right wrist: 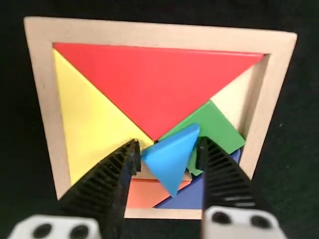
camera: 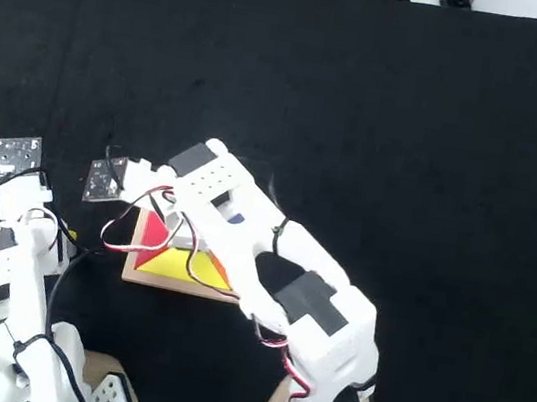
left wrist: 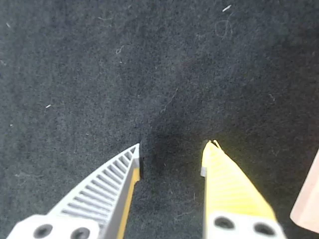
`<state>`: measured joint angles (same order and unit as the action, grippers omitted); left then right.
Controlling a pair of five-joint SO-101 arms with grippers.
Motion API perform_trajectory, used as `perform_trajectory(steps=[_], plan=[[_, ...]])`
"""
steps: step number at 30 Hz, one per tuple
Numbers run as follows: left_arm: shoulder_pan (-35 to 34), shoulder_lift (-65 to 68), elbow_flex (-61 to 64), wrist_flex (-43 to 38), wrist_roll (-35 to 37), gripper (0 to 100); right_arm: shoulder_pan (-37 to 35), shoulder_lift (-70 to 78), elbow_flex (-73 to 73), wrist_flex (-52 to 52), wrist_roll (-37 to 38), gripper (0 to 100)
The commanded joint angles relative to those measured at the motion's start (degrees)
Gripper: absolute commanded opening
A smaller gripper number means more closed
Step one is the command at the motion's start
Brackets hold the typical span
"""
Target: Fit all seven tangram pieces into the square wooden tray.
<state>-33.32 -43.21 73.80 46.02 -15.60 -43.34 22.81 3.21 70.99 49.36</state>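
Note:
The square wooden tray (right wrist: 40, 99) lies under my right gripper (right wrist: 167, 149). In it sit a big red triangle (right wrist: 154, 79), a big yellow triangle (right wrist: 94, 129), a green square (right wrist: 219, 129), an orange piece (right wrist: 149, 191) and a dark blue piece (right wrist: 192, 191). My right gripper is closing on a light blue triangle (right wrist: 172, 157), tilted above the orange and dark blue pieces. A bare triangular slot (right wrist: 234, 99) shows beside the green square. My left gripper (left wrist: 172, 159) stands open over the black cloth, just left of the tray (camera: 175, 283) in the high view.
Black cloth (camera: 410, 131) covers the whole table, with wide free room behind and to the right of the tray. A tray corner (left wrist: 309, 199) shows close beside my left gripper. The right arm (camera: 279, 263) reaches across the tray, hiding most of it from above.

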Motion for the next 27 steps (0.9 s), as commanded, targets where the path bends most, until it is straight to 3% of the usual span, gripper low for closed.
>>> perform_trajectory(steps=[1, 7, 27], plan=[[-0.5, -1.1, -0.5, -1.1, 0.4, 20, -0.7, -0.8, 1.1, 1.8, 0.4, 14.5], [-0.5, -1.1, -0.5, -1.1, 0.4, 20, -0.7, -1.5, 0.0, 1.4, 0.4, 0.8], [-0.5, -1.1, -0.5, -1.1, 0.4, 20, -0.5, -2.9, -2.9, -3.6, 0.4, 1.1]])
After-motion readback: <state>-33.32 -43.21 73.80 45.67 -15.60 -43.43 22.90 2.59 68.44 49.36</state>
